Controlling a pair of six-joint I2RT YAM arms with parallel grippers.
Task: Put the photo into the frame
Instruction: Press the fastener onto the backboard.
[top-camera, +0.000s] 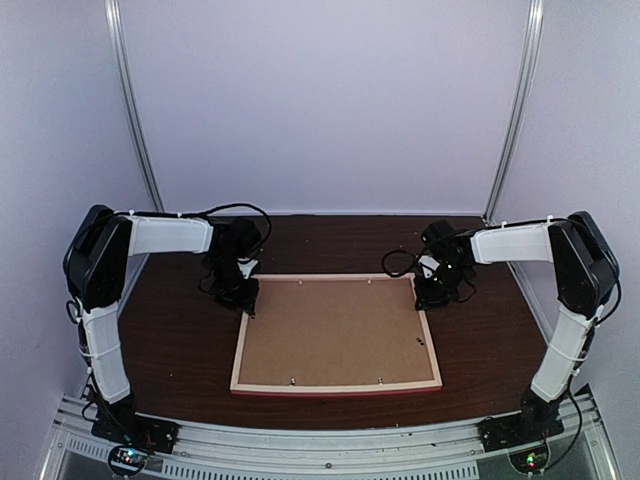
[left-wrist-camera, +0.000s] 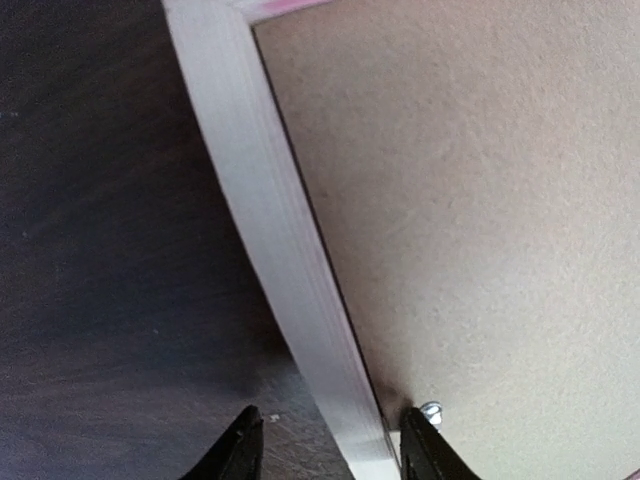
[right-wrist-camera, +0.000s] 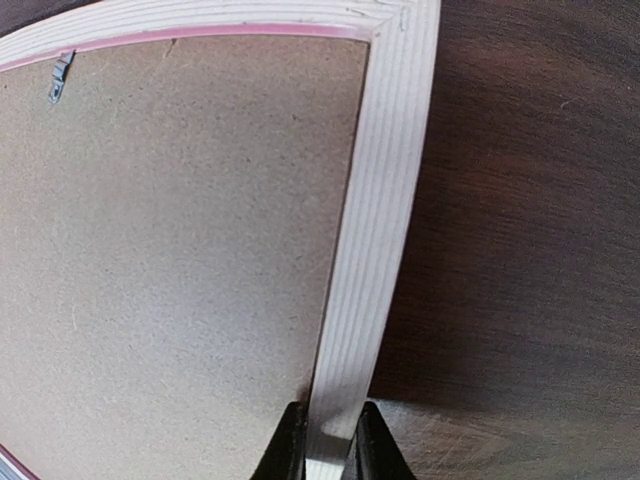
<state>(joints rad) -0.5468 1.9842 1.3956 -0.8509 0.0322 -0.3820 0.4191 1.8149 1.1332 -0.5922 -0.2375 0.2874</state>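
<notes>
Frame (top-camera: 336, 386) lies back-up on the table (top-camera: 180, 340), centre of the top view, board (top-camera: 335, 330) filling it; only the right wrist view shows the right pincer (right-wrist-camera: 330, 440) clamped on the rail, clip (right-wrist-camera: 61, 77) upper left; left wrist view shows the left pincer (left-wrist-camera: 330, 440) straddling the other rail, jaws apart, seemingly not pinching.

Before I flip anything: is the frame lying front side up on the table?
No, the frame shows its pale wood back, with the brown backing board set in it facing up.
</notes>
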